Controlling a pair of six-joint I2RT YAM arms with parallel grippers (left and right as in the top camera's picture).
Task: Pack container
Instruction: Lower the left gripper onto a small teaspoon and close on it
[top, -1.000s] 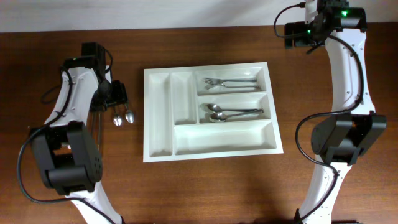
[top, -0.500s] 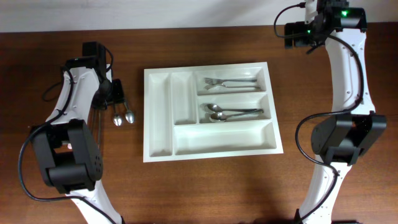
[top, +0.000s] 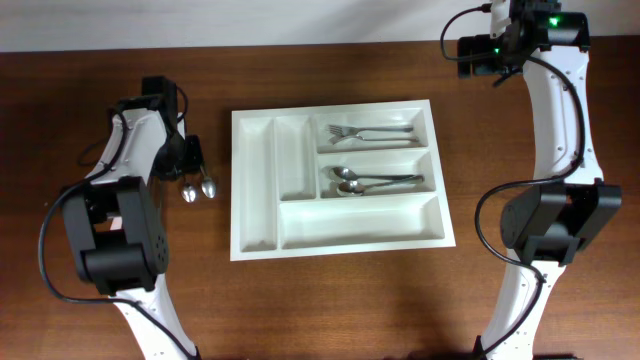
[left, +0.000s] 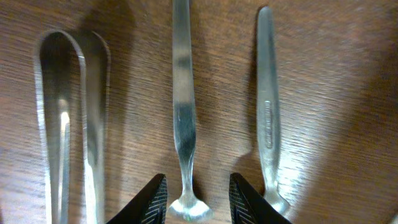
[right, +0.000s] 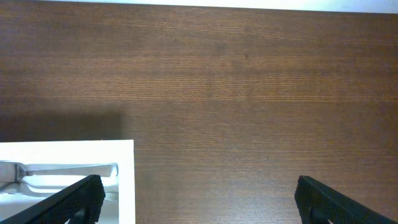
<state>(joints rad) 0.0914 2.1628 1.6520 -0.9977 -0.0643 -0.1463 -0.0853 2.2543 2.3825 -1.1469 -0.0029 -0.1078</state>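
Note:
The white container lies mid-table. Its top right compartment holds forks and the one below holds spoons. Two loose spoons lie on the table left of it. My left gripper is low over them. In the left wrist view its open jaws straddle the neck of one spoon without closing on it. The second spoon lies just to the right. My right gripper hangs open and empty beyond the container's far right corner.
A U-shaped metal utensil like tongs lies left of the two spoons, close to my left jaw. The container's two narrow compartments and its long front compartment hold nothing. Bare wood lies under my right gripper.
My left arm has shifted slightly, with its gripper still over the loose spoons. The spoons, the container and my right arm have not moved.

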